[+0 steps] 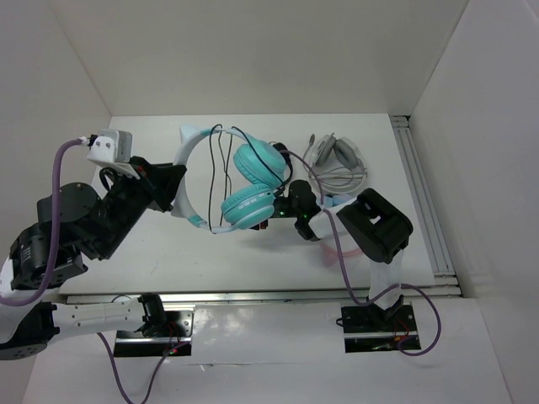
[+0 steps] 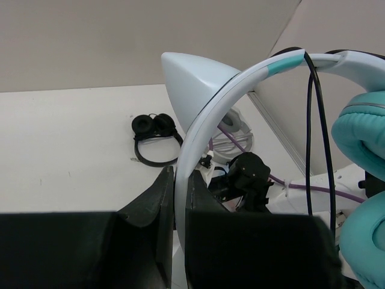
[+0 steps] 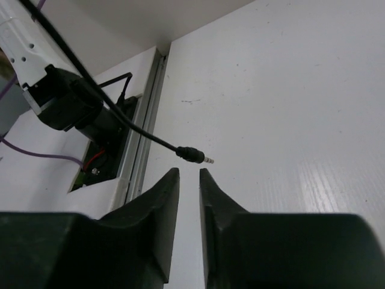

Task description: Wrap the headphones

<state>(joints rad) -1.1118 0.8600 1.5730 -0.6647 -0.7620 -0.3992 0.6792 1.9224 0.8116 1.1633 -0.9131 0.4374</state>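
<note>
Teal-cupped headphones (image 1: 253, 164) held up off the white worktop (image 1: 253, 261) around its middle, between the two arms, headband to the left and ear cups to the right. Pinched at the white-and-pale-blue headband by the left tool (image 1: 173, 192), black fingers (image 2: 155, 201) pressed on either side of the band, just beside one small pointed ear. Thin black cable (image 2: 310, 120) draped in loops over the headband near the cups, ending in a jack plug (image 3: 194, 155) hanging free in the air. Right tool (image 3: 188, 176) on the right of the nearer ear cup, close to it; contact with the cup not clear from above. Right fingers drawn near each other, a narrow slit between the tips, nothing gripped, plug just beyond the tips and apart from them. Pale grey headset (image 1: 337, 164) with coiled cord lying at the far right of the worktop, beyond the right arm. Small black headset (image 2: 153, 129) flat on the worktop, partly hidden from above behind the teal cups, well apart from the held pair.
</note>
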